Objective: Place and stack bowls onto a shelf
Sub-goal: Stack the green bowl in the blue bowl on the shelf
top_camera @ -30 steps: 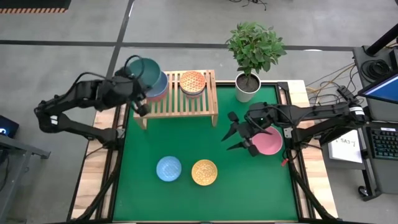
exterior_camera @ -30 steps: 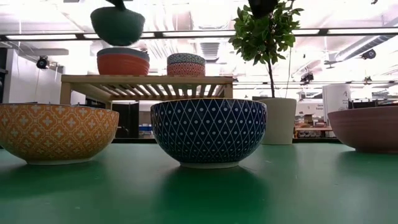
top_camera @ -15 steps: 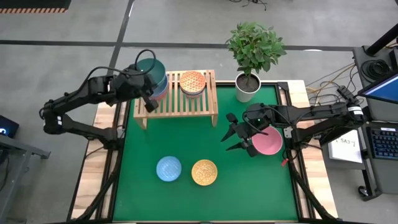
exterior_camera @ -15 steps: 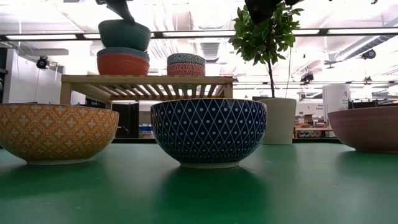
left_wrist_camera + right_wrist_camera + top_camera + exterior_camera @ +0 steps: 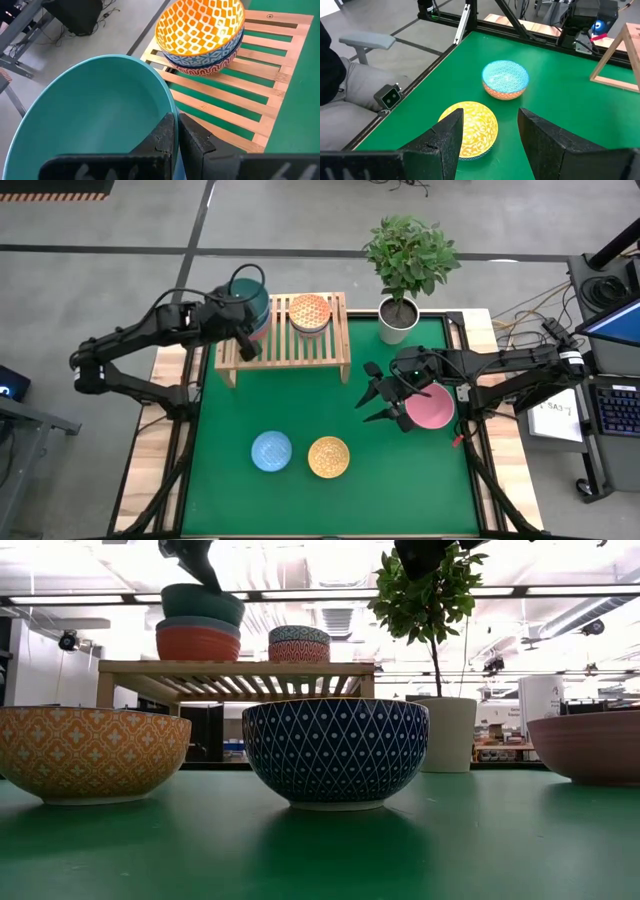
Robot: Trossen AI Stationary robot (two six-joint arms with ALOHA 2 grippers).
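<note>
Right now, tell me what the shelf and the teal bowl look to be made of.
The shelf: pale unpainted wood, matte, with grain and screw heads showing on its slats. The teal bowl, clamped in the left gripper: smooth, with a soft sheen and thin rim, probably glazed ceramic, though plastic cannot be ruled out.

Up at the back we see a leafy potted plant (image 5: 410, 255) in its white pot (image 5: 398, 321), standing on the green mat (image 5: 400, 470). That mat covers the wooden table (image 5: 160, 470). Off to one side we catch a keyboard (image 5: 612, 408) and a sheet of paper (image 5: 556, 415). We spot grey fabric (image 5: 350, 107) beside the table edge.
</note>
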